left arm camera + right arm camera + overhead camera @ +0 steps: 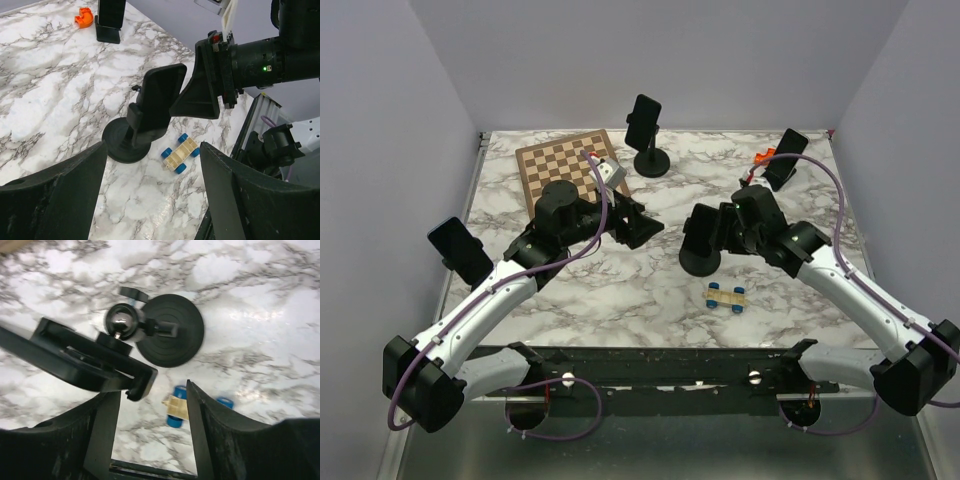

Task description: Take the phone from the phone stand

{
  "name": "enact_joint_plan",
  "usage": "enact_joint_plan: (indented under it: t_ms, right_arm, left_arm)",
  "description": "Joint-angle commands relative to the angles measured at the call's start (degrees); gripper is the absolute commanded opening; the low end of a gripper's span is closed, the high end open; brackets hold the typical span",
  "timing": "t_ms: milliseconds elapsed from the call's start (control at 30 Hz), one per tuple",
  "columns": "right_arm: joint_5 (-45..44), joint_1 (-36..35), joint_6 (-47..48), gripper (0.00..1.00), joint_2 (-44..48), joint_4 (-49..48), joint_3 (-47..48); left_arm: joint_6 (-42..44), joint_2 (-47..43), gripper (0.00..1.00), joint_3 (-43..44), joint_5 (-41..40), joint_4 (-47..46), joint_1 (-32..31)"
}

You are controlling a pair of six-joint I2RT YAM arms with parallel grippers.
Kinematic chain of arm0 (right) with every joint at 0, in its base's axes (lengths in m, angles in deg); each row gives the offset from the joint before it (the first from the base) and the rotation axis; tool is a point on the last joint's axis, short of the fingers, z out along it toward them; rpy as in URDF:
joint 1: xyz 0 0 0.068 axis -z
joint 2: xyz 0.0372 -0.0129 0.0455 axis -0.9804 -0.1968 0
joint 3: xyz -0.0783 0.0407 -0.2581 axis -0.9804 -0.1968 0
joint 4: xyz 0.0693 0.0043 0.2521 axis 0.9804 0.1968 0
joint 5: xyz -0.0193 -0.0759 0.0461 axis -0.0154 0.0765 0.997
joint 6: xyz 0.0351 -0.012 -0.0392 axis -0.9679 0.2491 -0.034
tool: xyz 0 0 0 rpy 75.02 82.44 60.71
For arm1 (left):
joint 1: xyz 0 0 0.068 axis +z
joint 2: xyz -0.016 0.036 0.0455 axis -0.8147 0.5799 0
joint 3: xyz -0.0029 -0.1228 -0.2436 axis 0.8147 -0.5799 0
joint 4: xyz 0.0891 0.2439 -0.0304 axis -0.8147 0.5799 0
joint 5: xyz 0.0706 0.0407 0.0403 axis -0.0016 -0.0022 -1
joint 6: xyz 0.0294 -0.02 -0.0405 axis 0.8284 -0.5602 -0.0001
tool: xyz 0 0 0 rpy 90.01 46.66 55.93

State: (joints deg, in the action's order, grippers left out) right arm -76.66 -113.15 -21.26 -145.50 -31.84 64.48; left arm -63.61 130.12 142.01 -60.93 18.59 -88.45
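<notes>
The phone (161, 97) sits tilted in the phone stand (122, 145) near the middle of the worktop (620, 290). The right arm's fingers (75, 440) are spread apart just beside the phone's edge, apparently letting go of it. The left arm's fingers (50, 200), also spread with nothing between them, face the stand from the left, probably to steady it.
</notes>
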Motion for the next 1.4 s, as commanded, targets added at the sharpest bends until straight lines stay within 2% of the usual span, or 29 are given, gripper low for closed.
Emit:
enact_joint_plan:
  t_ms: [0, 100, 133, 167, 433, 633, 733, 1100, 1367]
  right_arm:
    - [-11.31, 0.27, 1.13, 0.68, 1.47, 9.71, 2.19]
    - [-13.92, 0.23, -0.10, 0.84, 2.22, 12.36, 3.51]
    - [-14.02, 0.22, -0.68, 0.95, 2.44, 12.94, 4.02]
    - [-13.24, 0.22, -0.72, 1.00, 2.76, 13.01, 4.40]
    - [3.35, 0.24, -2.09, 1.00, 9.19, 3.60, 2.74]
    - [6.88, 0.24, -5.05, 1.00, 4.23, 8.19, 11.50]
    - [2.72, -0.92, -6.82, 1.00, 1.55, 11.88, 14.59]
    - [-21.09, -10.23, -15.96, 1.00, -10.24, 25.96, 25.88]
    - [-20.80, -10.59, -16.09, 1.00, -13.38, 22.73, 27.08]
  left_arm:
    - [0.48, -0.55, 0.82, 2.25, -0.47, 0.44, -0.38]
    - [0.35, -0.64, 0.82, 2.25, -0.45, 0.44, -0.39]
    - [0.34, -0.65, 0.82, 2.25, -0.39, 0.36, -0.33]
    - [0.34, -0.73, 0.82, 2.23, -0.36, 0.38, -0.39]
    - [0.70, -0.65, 0.83, 2.38, -1.14, 0.96, -0.65]
    - [0.70, -0.13, 0.82, 3.15, -2.78, 1.83, -0.74]
    - [0.87, 0.43, 0.82, 3.98, -3.83, 4.48, -0.70]
    - [1.44, 0.80, 0.82, 3.94, -3.59, 4.29, -0.91]
    - [1.21, 0.65, 0.82, 3.92, -3.07, 4.00, -1.00]
